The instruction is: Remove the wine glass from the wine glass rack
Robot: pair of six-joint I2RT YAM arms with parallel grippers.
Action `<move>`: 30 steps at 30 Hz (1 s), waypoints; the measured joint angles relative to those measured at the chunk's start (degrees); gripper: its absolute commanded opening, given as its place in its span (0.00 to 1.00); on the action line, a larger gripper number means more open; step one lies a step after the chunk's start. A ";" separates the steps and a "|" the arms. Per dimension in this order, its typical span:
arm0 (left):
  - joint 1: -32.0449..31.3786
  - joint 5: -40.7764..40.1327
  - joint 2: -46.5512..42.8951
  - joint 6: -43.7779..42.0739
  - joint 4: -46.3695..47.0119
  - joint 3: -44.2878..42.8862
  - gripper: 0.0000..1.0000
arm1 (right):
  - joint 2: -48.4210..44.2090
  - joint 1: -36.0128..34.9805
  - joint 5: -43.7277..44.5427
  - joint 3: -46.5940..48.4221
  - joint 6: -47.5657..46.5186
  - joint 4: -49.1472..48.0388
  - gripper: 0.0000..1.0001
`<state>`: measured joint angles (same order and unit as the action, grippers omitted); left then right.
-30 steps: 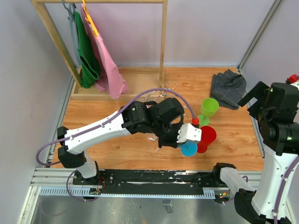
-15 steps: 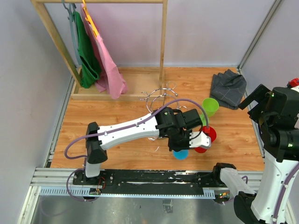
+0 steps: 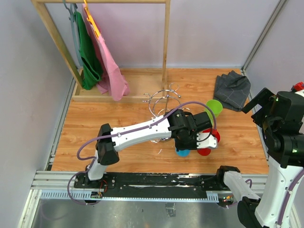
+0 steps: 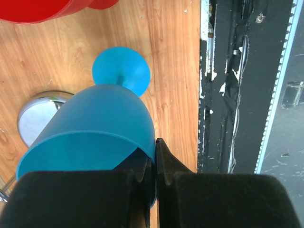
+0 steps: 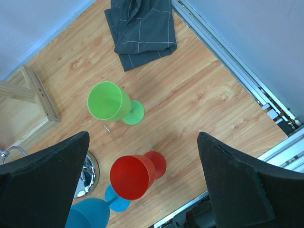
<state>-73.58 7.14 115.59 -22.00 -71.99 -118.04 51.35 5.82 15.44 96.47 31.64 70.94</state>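
The blue wine glass [image 4: 95, 128] is upright beside the chrome wine glass rack [image 3: 164, 99], off its loop arms. Its foot [image 4: 121, 71] is at or just above the wooden table. My left gripper [image 4: 155, 156] is shut on the glass's rim, one finger inside the bowl and one outside. In the top view the left gripper [image 3: 187, 148] is in front of the rack, with the blue glass [image 3: 183, 152] under it. The rack's shiny base [image 4: 35, 121] lies close to the glass. My right gripper [image 5: 142, 137] is open and empty, high above the table at the right [image 3: 260, 102].
A red glass [image 5: 133, 176] stands right of the blue glass [image 5: 88, 213]; a green glass [image 5: 108, 100] stands farther back. A grey folded cloth [image 5: 142, 23] lies at the back right. A wooden clothes rail [image 3: 104, 42] with garments stands at the back left. The black rail [image 4: 242, 95] edges the table's near side.
My left arm has lowered, carrying the blue glass down beside the red glass. The right arm has barely moved.
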 measured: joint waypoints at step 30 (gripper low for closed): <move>1.27 0.09 4.04 -0.63 -0.20 -1.42 0.43 | -0.33 0.24 -0.46 -0.98 0.28 -0.24 0.98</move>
<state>-72.31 7.22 119.63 -22.63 -72.18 -119.46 51.03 6.07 14.98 95.48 31.92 70.70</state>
